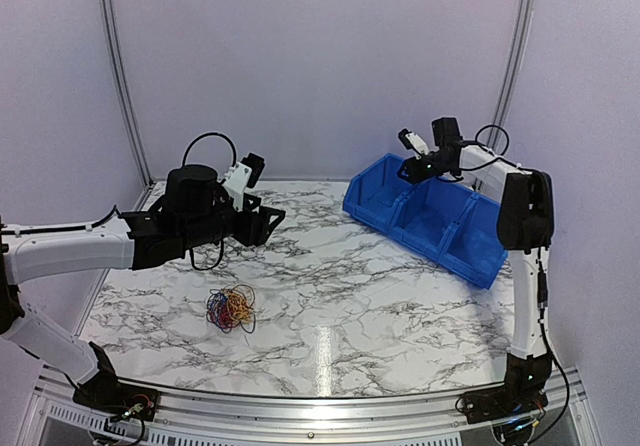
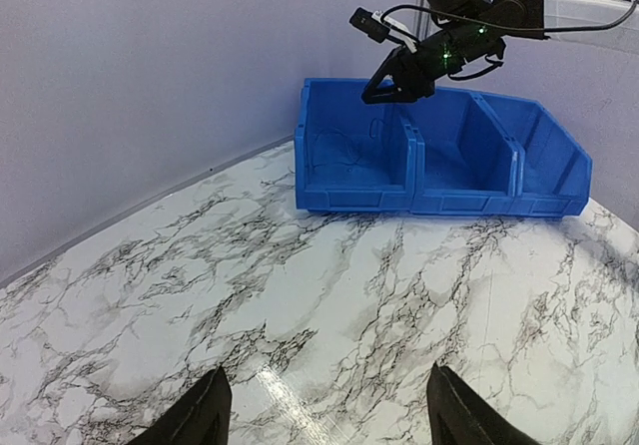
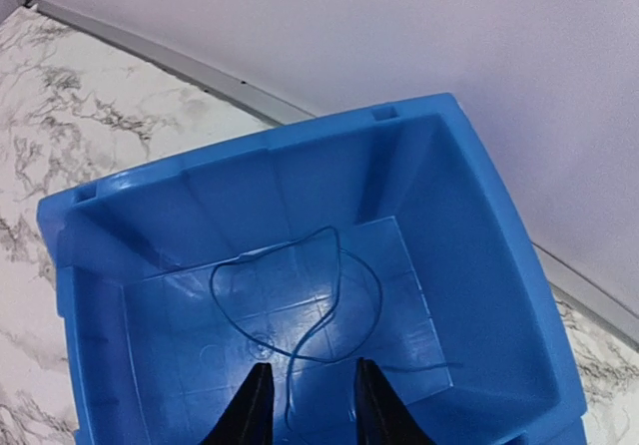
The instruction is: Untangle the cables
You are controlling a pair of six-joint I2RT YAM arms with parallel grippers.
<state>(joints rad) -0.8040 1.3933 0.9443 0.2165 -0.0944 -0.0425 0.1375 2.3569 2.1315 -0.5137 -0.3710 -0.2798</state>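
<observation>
The cables (image 1: pixel 231 309) lie as a small tangle of blue, red and yellow-orange wire on the marble table, front left. My left gripper (image 1: pixel 265 221) hovers above the table behind the tangle, and the left wrist view shows it open and empty (image 2: pixel 324 417). My right gripper (image 1: pixel 410 171) is over the left compartment of the blue bin (image 1: pixel 430 216). In the right wrist view it is open (image 3: pixel 312 410) above a single blue wire (image 3: pixel 300 295) lying looped on that compartment's floor (image 3: pixel 399 255). One end of the wire runs down between the fingers, ungripped.
The blue bin (image 2: pixel 439 166) has three compartments and stands at the back right, near the wall. The right gripper (image 2: pixel 384 86) also shows above it in the left wrist view. Pale walls close the table at the back and sides.
</observation>
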